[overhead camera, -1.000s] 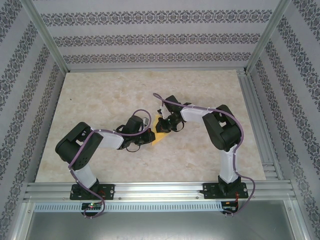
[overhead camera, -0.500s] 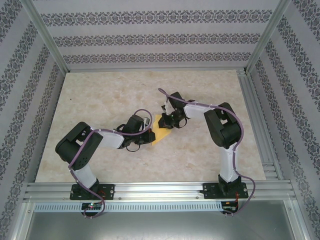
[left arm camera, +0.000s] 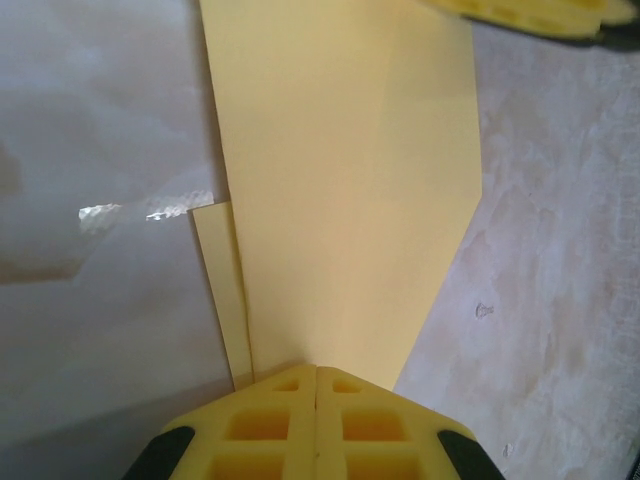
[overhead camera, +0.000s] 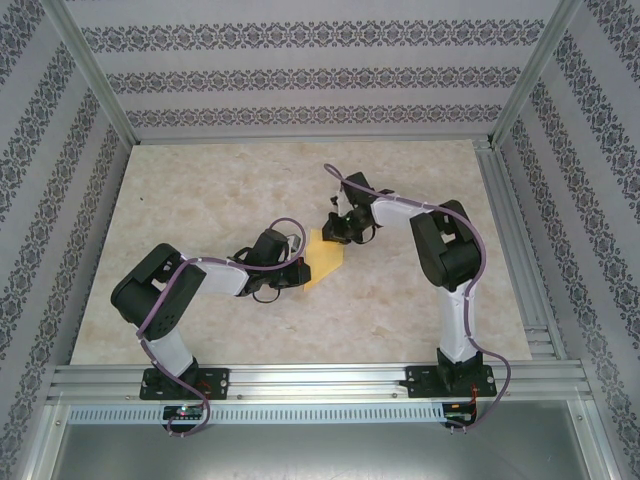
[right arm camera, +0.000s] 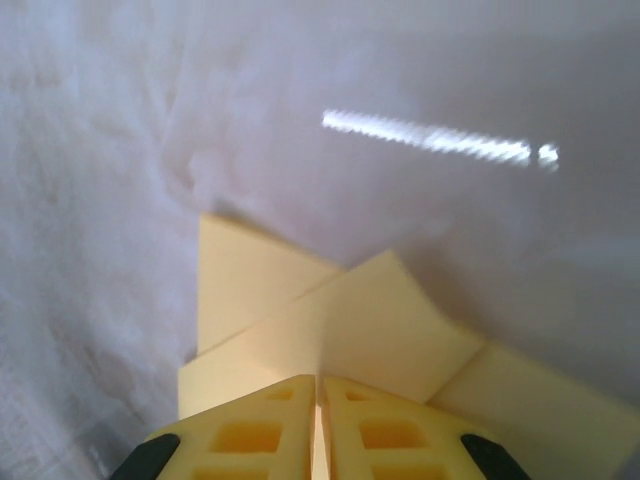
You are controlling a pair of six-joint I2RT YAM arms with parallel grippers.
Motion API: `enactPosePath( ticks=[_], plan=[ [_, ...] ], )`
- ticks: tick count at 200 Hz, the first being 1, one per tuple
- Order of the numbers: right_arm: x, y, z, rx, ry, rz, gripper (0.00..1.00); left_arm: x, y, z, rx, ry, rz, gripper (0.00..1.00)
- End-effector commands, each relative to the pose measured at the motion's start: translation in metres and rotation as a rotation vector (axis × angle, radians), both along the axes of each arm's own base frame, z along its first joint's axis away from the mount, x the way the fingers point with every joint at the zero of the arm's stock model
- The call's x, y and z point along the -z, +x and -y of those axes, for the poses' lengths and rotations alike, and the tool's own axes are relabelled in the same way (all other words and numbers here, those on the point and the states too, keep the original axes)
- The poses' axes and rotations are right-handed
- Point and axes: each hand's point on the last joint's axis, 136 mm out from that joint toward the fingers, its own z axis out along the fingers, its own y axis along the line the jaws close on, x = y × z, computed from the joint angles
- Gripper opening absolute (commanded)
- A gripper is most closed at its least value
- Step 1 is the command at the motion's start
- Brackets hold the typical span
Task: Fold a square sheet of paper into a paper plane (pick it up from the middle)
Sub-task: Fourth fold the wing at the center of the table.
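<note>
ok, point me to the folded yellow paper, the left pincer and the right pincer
folded yellow paper (overhead camera: pixel 322 259): top view, middle of its visible face.
left pincer (left arm camera: pixel 316 378): left wrist view, seam between the closed fingertips.
right pincer (right arm camera: pixel 318 386): right wrist view, seam between the closed fingertips.

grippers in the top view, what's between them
The folded paper lies between the left gripper and right gripper, reaching both, in the top view.

A beige marbled table (overhead camera: pixel 200 200) sits between patterned walls (overhead camera: pixel 300 80).
</note>
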Motion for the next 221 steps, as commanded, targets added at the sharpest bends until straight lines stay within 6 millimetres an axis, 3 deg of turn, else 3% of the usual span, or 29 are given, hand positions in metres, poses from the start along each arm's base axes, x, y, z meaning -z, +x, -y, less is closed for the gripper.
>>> enactPosePath(
  ticks=[1,38,71,95,119,170,221],
  plan=[
    [0.015,0.042,0.035,0.116,-0.115,0.081,0.13,0.057,-0.055,-0.037,0.026,0.196,-0.230,0.00],
    [0.010,0.059,0.050,0.158,-0.145,0.104,0.13,0.056,-0.052,-0.035,0.028,0.194,-0.223,0.00],
    [-0.027,0.065,0.046,0.159,-0.118,0.174,0.13,0.052,-0.049,-0.032,0.031,0.186,-0.210,0.00],
    [-0.055,0.050,0.034,0.130,-0.075,0.225,0.14,0.048,-0.045,-0.030,0.027,0.178,-0.201,0.00],
    [-0.063,0.021,0.018,0.076,-0.039,0.233,0.15,0.044,-0.041,-0.027,0.025,0.171,-0.186,0.01],
    [-0.037,-0.032,-0.021,-0.077,0.010,0.117,0.14,0.037,-0.036,-0.024,0.018,0.162,-0.169,0.00],
    [-0.001,-0.039,-0.021,-0.116,-0.029,0.024,0.11,0.021,-0.027,-0.017,0.014,0.131,-0.135,0.01]
  ],
)
